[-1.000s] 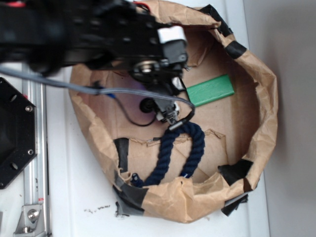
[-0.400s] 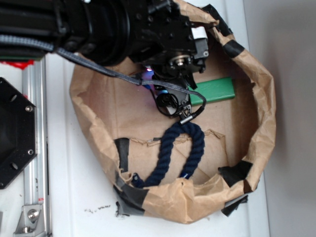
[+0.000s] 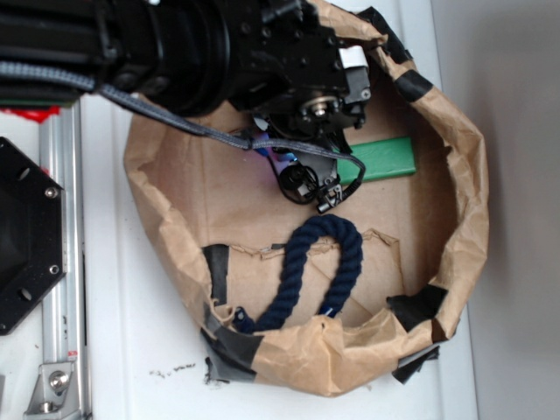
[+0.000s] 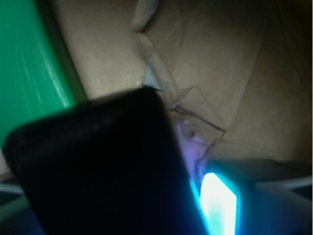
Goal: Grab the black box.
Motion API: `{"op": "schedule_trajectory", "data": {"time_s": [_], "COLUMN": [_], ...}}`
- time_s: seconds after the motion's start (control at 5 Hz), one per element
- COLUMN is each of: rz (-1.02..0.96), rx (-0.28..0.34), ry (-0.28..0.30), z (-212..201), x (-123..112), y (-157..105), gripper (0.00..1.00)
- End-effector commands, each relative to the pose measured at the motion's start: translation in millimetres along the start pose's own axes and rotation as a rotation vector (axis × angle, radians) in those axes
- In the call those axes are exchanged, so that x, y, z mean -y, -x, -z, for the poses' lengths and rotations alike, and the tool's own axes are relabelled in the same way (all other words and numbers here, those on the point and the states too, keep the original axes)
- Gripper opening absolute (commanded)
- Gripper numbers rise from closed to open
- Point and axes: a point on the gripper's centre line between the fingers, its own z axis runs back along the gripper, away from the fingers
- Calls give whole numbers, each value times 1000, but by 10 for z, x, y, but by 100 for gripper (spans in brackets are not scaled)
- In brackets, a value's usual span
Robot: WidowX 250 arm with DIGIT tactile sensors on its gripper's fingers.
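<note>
The white table (image 3: 131,350) carries a brown paper basin (image 3: 472,175) with black tape patches on its rim. Over the basin's upper part reaches the black robot arm (image 3: 175,44), its hand (image 3: 306,179) low near the middle of the basin floor; whether it is spread or pressed together cannot be told. Below the hand lies a navy rope loop (image 3: 337,262). A green block (image 3: 385,157) lies just beside the hand. In the wrist view the black box (image 4: 102,171) fills the lower left, close under the camera, the green block (image 4: 29,54) just beside it.
</note>
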Motion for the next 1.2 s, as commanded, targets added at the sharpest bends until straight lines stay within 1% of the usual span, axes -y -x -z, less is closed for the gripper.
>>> {"op": "schedule_trajectory", "data": {"time_s": [0.0, 0.2, 0.4, 0.6, 0.8, 1.0], "rz": [-58, -45, -31, -2, 84, 43], "rx": [102, 155, 180, 148, 159, 144], "ry": [76, 123, 204, 191, 88, 54], "z": [-603, -1032, -1532, -1777, -1725, -1617], "x": [-125, -27, 93, 243, 245, 190], "y": [140, 316, 461, 457, 343, 287], "gripper": [0, 0, 0, 0, 0, 0]}}
